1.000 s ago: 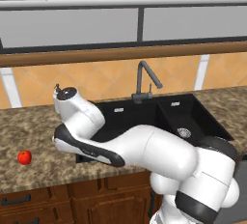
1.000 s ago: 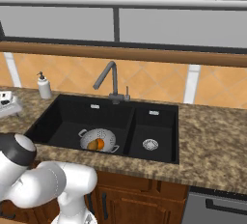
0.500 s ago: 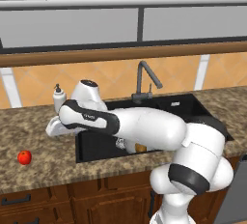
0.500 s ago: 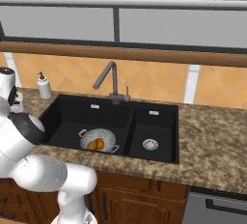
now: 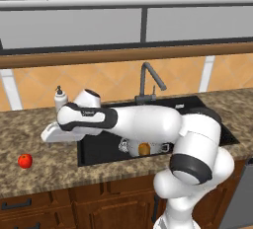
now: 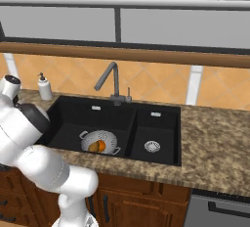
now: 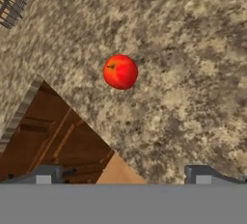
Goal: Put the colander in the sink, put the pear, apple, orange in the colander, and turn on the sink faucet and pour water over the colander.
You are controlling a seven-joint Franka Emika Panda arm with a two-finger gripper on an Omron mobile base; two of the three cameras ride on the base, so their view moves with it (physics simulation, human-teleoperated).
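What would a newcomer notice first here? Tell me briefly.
The red apple lying alone on the granite counter, left of the sink, with the open gripper above it. Then the colander in the large basin, holding the orange and pear.

The bench (image 5: 44,173) looks like speckled brown granite with a mottled, polished face. The sink (image 6: 146,123) is matt black, its drain (image 6: 152,146) bright silver metal. The colander (image 6: 105,138) is pale perforated metal with a soft sheen. The sink faucet (image 6: 110,79) is dark grey brushed metal. The apple (image 7: 120,72) has smooth, glossy red skin. The cupboard fronts (image 5: 74,208) are reddish-brown wood, the wall tiles (image 6: 156,81) flat orange.
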